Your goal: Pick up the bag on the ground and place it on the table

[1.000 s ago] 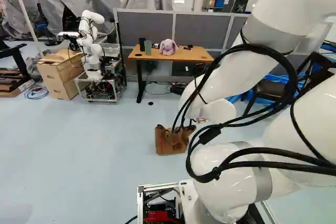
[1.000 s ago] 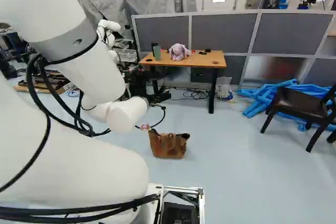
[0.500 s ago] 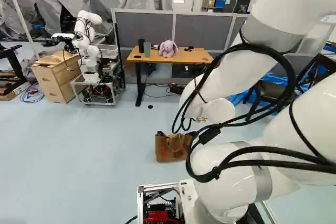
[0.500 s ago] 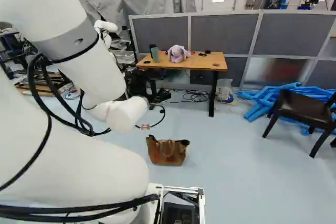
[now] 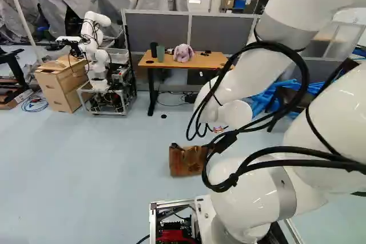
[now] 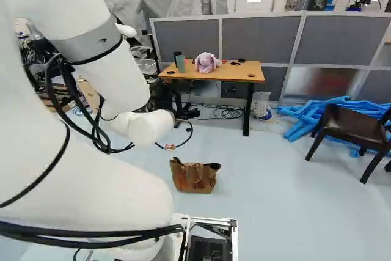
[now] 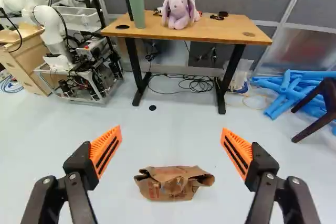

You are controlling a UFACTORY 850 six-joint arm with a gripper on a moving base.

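Bag [image 5: 186,161] first: left base view has it on the floor, near side, with the table [image 5: 211,61] far beyond. Right base view puts the chair [image 6: 351,123] off to the right, so I'd guess there's decent room to bring the arm [image 6: 131,194] down. Wrist view: gripper [image 7: 171,129] is spread wide, holding nothing, and the bag's roughly centred ahead. Looks like the approach step to me; next it needs lowering around the handles. Later, mind the table's near edge, and the plush [image 7: 179,10] too; near right looks roomier.
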